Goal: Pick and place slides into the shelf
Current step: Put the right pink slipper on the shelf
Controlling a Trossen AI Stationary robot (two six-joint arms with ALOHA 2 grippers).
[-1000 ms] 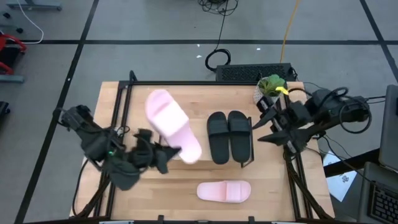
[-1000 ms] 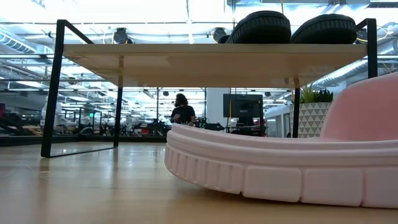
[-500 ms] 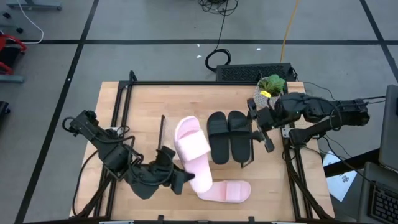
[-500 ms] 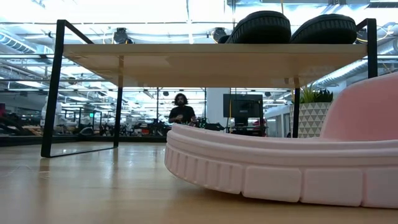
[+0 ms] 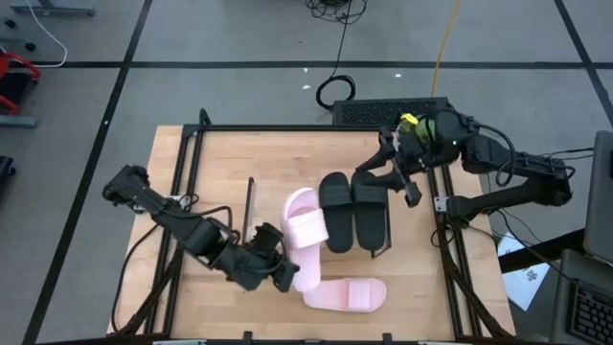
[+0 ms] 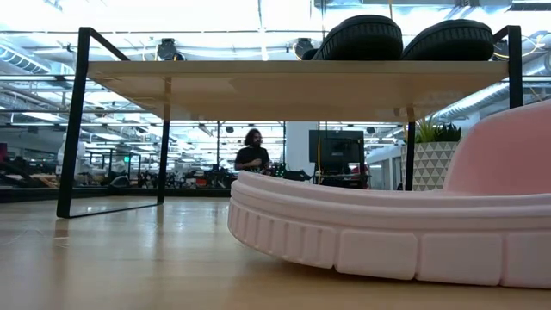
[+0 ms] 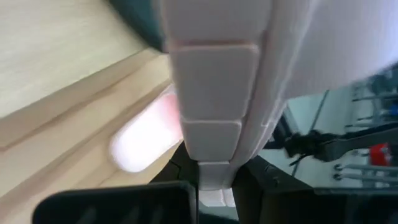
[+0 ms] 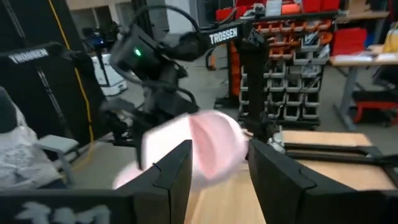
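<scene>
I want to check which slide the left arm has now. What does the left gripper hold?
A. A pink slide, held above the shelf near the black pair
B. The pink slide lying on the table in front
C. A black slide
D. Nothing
A: the left gripper is shut on the heel end of a pink slide, which is held in the air above the shelf, near the black pair; the other pink slide lies apart on the table.

My two arms are dark, jointed and cable-draped, white TROSSEN lettering on one link, each ending in two flat dark fingers (image 8: 177, 171).
</scene>
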